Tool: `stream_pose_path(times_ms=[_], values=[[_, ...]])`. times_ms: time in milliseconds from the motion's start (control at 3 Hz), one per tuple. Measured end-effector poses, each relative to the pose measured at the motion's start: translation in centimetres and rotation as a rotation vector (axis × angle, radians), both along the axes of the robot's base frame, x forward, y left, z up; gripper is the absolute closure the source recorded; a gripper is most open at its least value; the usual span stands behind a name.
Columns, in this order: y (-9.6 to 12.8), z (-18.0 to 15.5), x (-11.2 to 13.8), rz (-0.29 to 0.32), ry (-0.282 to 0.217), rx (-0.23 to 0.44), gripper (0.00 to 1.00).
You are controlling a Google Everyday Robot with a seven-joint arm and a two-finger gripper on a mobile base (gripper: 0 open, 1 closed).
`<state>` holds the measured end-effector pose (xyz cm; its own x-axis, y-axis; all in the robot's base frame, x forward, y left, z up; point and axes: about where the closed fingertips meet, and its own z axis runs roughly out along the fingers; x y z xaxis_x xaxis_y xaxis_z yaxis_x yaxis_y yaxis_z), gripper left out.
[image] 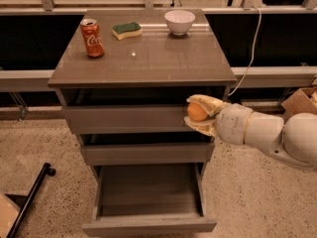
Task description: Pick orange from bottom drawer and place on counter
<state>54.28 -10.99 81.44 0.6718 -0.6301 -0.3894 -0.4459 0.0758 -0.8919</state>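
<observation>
Jaws clamped around the orange point(197, 113), gripper point(190, 113) level with the right end of the top drawer point(124, 118), just under the tabletop point(158, 58). Below, bottom drawer point(148, 226) standing open. Up top: soda can point(92, 37), sponge point(127, 30), white bowl point(179, 21).

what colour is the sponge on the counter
Sponge: green top, yellow underside, camera view. Gripper holds the orange by the top drawer.

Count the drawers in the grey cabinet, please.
3: top drawer under the counter, middle drawer below it, bottom drawer pulled open and lowest. The end effector holds the orange before the top drawer's right end.
</observation>
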Motion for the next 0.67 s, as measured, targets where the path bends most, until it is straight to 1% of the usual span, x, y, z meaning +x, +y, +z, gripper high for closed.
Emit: stream_pose_path(times_ms=[333,667], values=[[0.62,1.3,-0.31,0.013,-0.039,-0.004,1.0],[0.62,1.39,-0.37,0.014,-0.035,-0.011,1.0]])
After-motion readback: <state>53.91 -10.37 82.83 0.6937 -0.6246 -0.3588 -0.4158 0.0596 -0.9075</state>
